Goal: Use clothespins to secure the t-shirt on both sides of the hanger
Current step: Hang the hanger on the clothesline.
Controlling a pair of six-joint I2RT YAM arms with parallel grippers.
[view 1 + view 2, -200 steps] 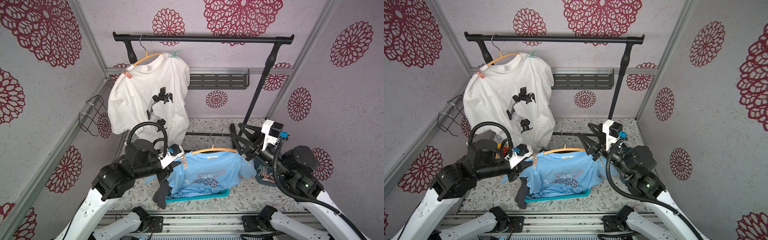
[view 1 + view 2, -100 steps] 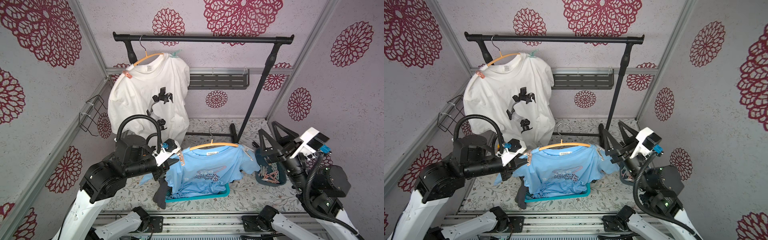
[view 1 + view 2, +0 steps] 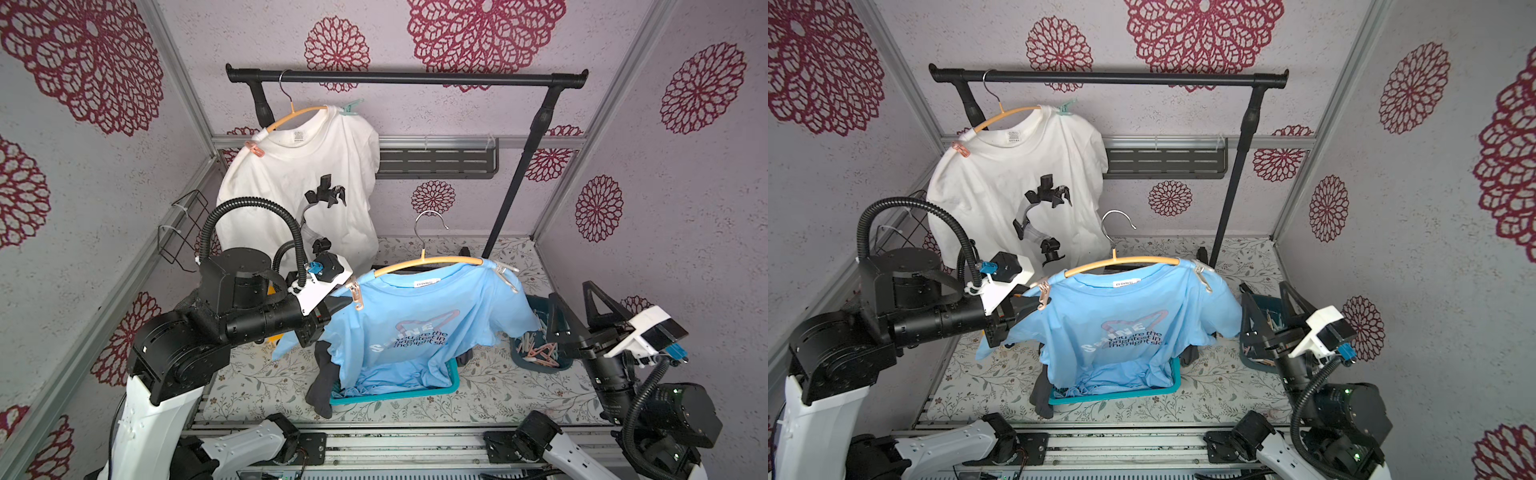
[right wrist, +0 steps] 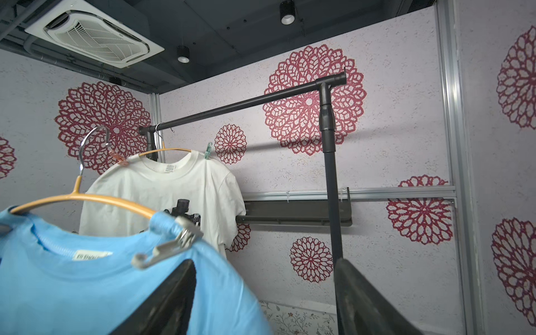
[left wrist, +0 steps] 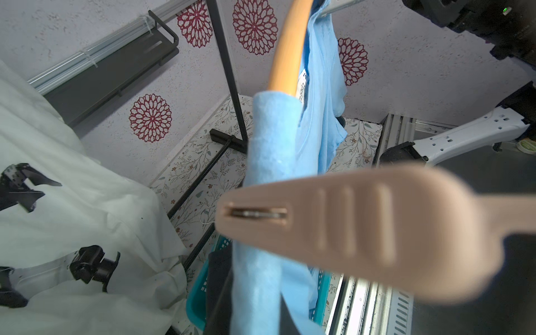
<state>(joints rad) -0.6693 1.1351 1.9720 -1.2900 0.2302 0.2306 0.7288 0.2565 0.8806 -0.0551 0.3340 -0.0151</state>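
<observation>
Above the floral tabletop (image 3: pixel 257 374), both top views show the blue t-shirt (image 3: pixel 415 316) aloft on its orange hanger (image 3: pixel 432 262), hook free of the black rail (image 3: pixel 415 77). The left gripper (image 3: pixel 337 304), closed on the cloth-wrapped hanger end, apparently carries it so both shoulders are reachable. A pinkish clothespin (image 3: pixel 355 293) bites that shoulder just beside the gripper and a whitish clothespin (image 3: pixel 505 273) bites the opposite one, so the pinning looks complete. Clear of the shirt, the right gripper (image 3: pixel 1271 316) stands wide and empty beside the tub (image 3: pixel 516 351) of spare pins (image 3: pixel 536 353) at the tabletop's right edge, likely placed within its reach. From the left wrist, the pinkish clothespin (image 5: pixel 362 226) fills the foreground, clamped across blue cloth. From the right wrist, the whitish clothespin (image 4: pixel 171 245) grips the shoulder above spread fingers (image 4: pixel 162 304); lilac walls with crimson rosettes enclose the booth, a ceiling vent (image 4: pixel 95 34) overhead.
</observation>
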